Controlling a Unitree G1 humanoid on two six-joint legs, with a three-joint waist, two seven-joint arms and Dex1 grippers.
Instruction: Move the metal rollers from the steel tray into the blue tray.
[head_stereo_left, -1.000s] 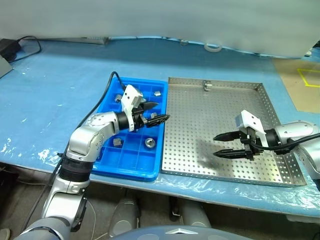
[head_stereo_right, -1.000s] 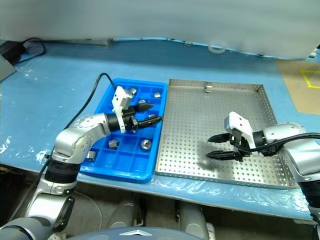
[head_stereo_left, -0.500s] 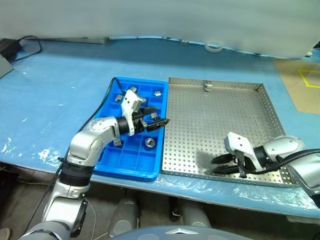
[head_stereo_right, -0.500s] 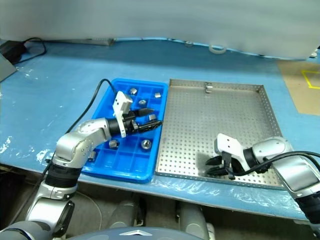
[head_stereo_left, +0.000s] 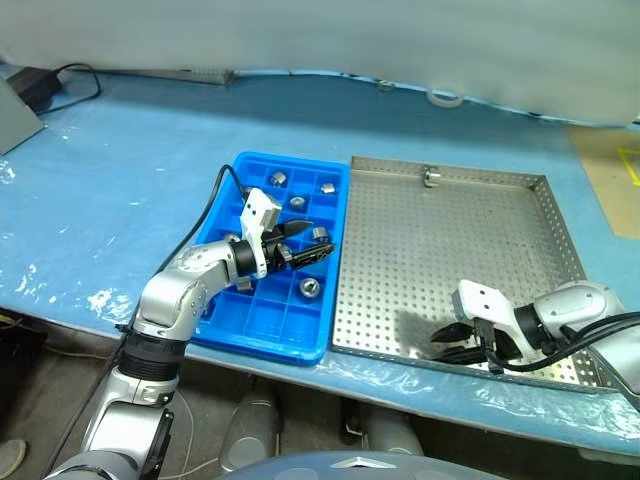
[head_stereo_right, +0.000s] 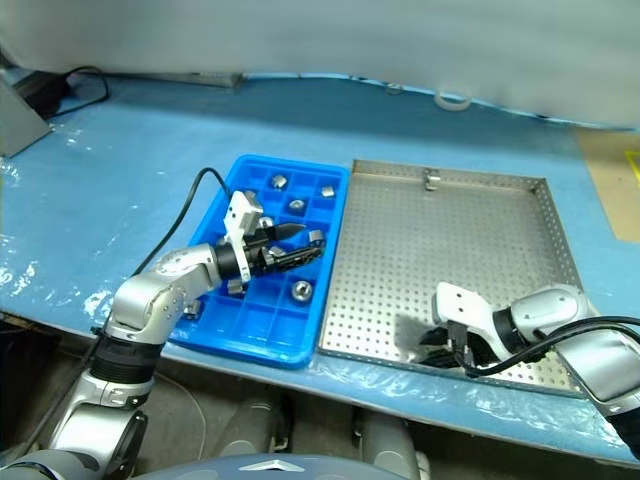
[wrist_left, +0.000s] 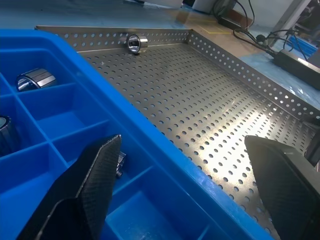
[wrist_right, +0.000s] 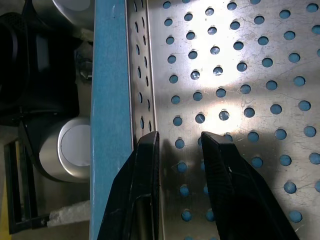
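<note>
Pale blue sheeting (head_stereo_left: 120, 190) covers the bench; left end effector (head_stereo_left: 312, 247) gapes, right end effector (head_stereo_left: 447, 343) partly open, empty.

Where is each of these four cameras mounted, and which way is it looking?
Left and right eye views: on the head, looking forward and down at the blue tray and steel tray; both arms show.
Left wrist view: along the open left gripper, across the blue tray's edge onto the steel tray, where one metal roller lies.
Right wrist view: along the partly open right gripper, down at the steel tray's rim.
Shared: all show the steel tray.
</note>
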